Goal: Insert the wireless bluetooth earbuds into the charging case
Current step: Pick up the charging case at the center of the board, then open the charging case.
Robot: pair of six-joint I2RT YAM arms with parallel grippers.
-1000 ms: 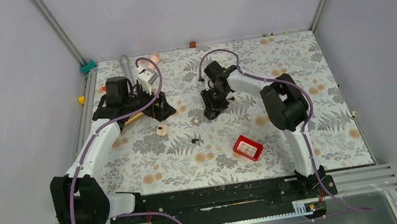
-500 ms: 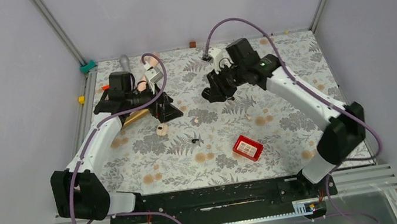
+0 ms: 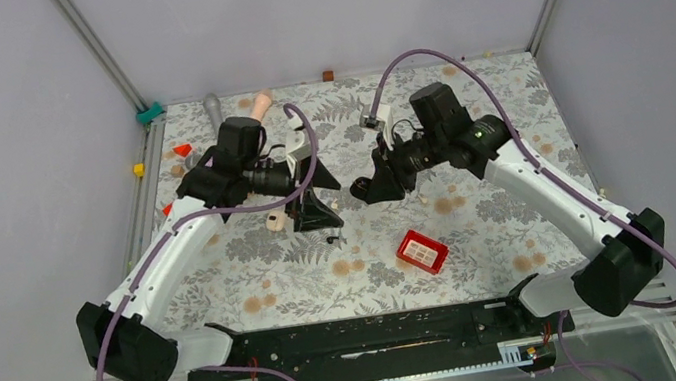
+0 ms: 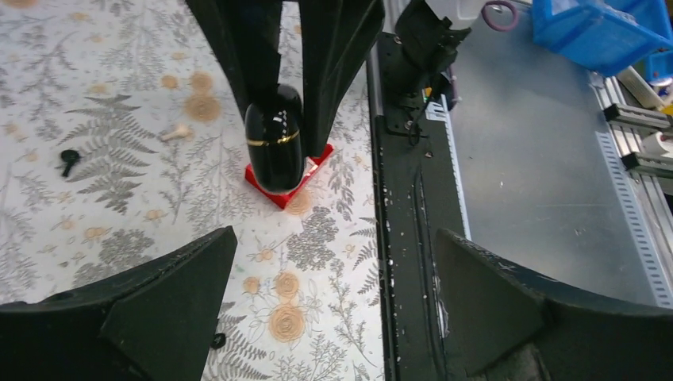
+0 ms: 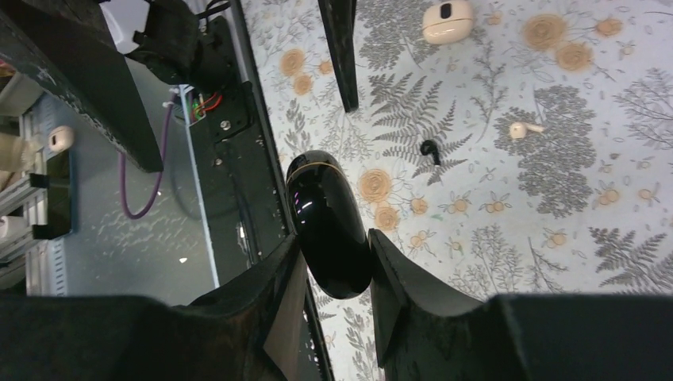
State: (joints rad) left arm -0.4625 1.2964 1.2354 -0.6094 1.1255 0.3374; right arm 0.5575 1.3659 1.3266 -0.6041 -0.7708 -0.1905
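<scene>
Overhead, left gripper (image 3: 319, 199) and right gripper (image 3: 370, 187) are seen facing each other mid-table. A tiny black earbud (image 3: 332, 241) is left loose near the small red plastic box (image 3: 421, 251). Left wrist: fingers held wide apart, empty; small cream earbud (image 4: 176, 132) also loose. Right wrist: fingers clamped on glossy black oval charging case (image 5: 325, 214) (lid apparently closed). Nothing is inserted yet. Since the earlier frame, the left arm has been swung inward and the right arm raised.
</scene>
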